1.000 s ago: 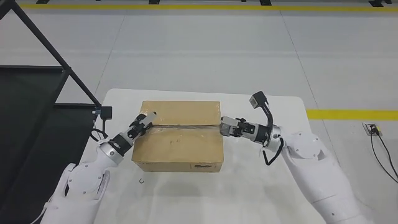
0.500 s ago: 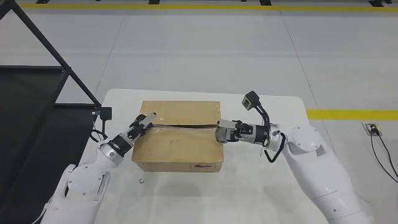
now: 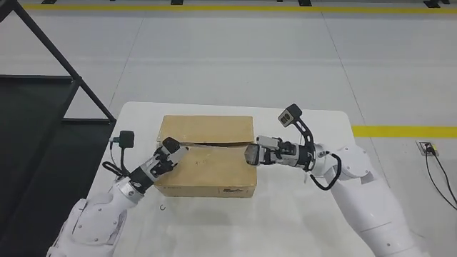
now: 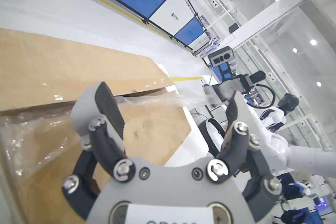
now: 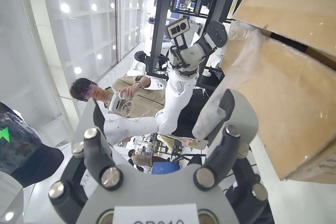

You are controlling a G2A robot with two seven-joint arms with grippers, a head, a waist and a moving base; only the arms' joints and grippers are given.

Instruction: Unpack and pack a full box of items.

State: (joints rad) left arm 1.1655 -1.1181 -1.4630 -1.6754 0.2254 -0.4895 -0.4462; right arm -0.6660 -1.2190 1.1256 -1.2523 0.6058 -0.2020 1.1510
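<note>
A brown cardboard box [image 3: 207,168] lies in the middle of the white table [image 3: 300,207], with a thin dark slit along its top seam. Clear tape [image 4: 162,101] is peeled up from the seam and stretches across to my right gripper [image 4: 218,92]. My left gripper [image 3: 171,150] hovers over the near flap at the box's left end, open and holding nothing [image 4: 169,92]. My right gripper [image 3: 250,154] is at the box's right edge, open [image 5: 160,101], and a film of tape clings to one of its fingers [image 5: 215,114]. Crumpled tape [image 5: 244,36] hangs at the seam's end.
A black metal rack [image 3: 43,114] stands off the table's left side. A small dark ring-like bit [image 3: 163,209] lies on the table in front of the box. Bare table surface runs along the front and right of the box.
The left gripper slid back from the seam onto the near flap and its wrist moved toward the front. The right gripper moved in to the box's right edge. The seam gap widened.
</note>
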